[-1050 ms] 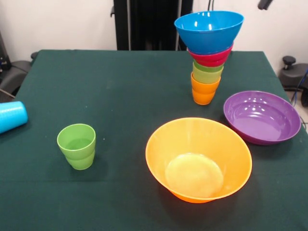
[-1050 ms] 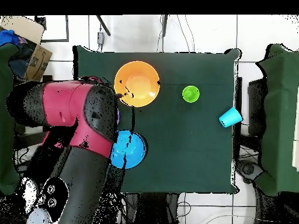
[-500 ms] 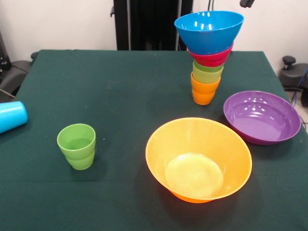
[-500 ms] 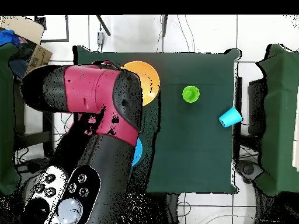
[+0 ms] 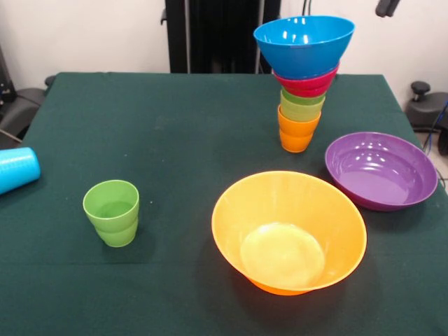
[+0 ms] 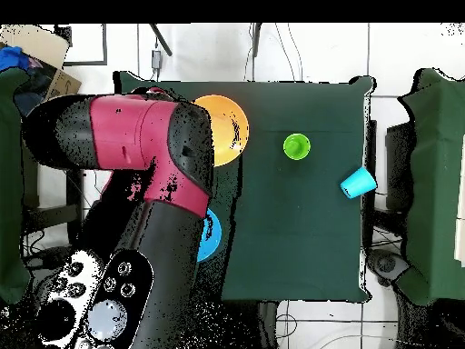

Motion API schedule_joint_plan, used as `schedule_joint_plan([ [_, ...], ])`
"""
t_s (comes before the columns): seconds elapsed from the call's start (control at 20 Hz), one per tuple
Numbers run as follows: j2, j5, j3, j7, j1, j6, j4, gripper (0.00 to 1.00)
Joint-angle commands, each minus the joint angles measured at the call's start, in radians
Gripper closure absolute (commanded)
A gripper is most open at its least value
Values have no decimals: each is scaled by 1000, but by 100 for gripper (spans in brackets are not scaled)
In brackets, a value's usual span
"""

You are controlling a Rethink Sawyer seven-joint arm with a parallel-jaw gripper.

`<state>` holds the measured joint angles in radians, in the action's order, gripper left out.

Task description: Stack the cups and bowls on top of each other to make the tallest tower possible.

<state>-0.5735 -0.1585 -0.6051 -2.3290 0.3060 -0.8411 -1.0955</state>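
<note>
Purple shallow glossy plastic bowl (image 5: 381, 170) near tabletop's right edge next: grip rim, centre over nested tower (image 5: 302, 77); gripper (image 5: 386, 7) fingers impossible to tell.

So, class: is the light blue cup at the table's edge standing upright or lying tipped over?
Tipped over. The light blue cup lies on its side at the table edge, its side wall showing in the front view.

No readable text, label, brand, number or sign is showing in either view: the cups, the bowls and the surface are all appearing plain and unmarked.
</note>
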Motion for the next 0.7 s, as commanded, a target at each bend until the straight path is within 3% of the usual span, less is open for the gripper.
schedule_joint_plan([
  [0.05, 40, 71, 142, 56, 3, 52, 4, 0],
  [0.7, 62, 65, 90, -114, 82, 268, -115, 0],
])
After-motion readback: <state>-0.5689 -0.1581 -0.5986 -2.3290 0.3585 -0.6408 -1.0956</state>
